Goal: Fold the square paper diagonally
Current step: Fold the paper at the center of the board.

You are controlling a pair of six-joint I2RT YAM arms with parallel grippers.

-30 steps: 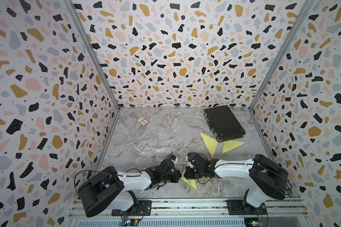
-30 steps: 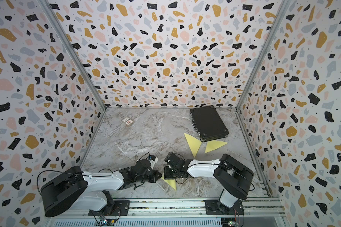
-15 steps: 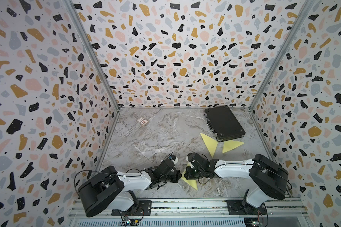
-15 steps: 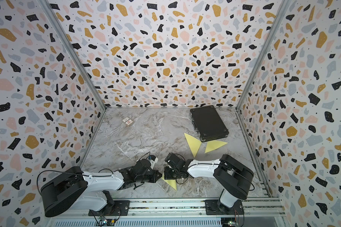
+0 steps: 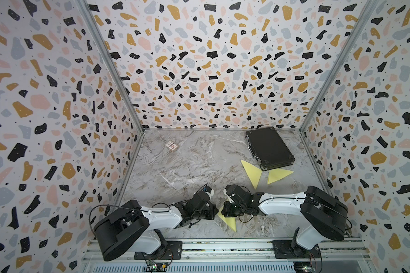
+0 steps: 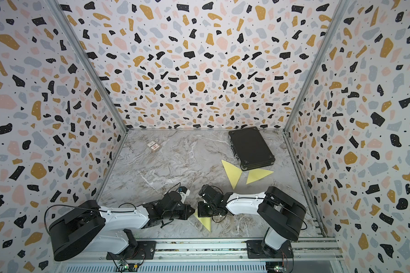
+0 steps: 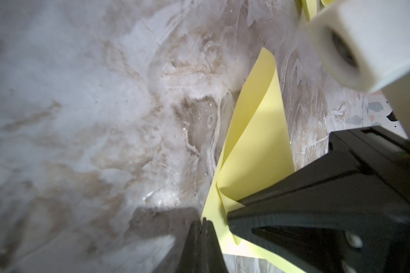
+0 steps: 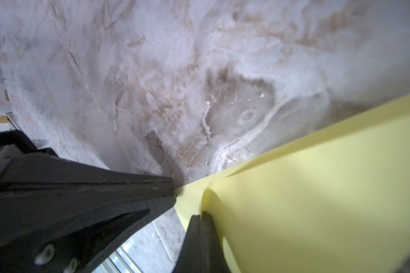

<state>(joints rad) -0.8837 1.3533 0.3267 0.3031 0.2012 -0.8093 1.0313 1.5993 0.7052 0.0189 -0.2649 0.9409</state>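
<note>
Both sets of jaws closed, pinching nothing I can see. Paper (image 7: 253,141) lies between the tips: left gripper (image 7: 202,223) touches its corner, right gripper (image 8: 202,216) presses on the loose flap. Fold line runs away from both. Right is nearer, so I'd crease with it.

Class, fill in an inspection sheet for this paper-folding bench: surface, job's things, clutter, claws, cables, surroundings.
Surface: marbled tabletop, flat.
Job's things: yellow paper, partly folded over, under both claws at the front; two folded yellow triangles farther back on the right.
Clutter: black case, closed, back right; small card pack, back left.
Claws: left claw and right claw both shut, tips at the paper.
Cables: black cables loop beside both arms.
Surroundings: speckled walls on three sides; metal rail in front.
</note>
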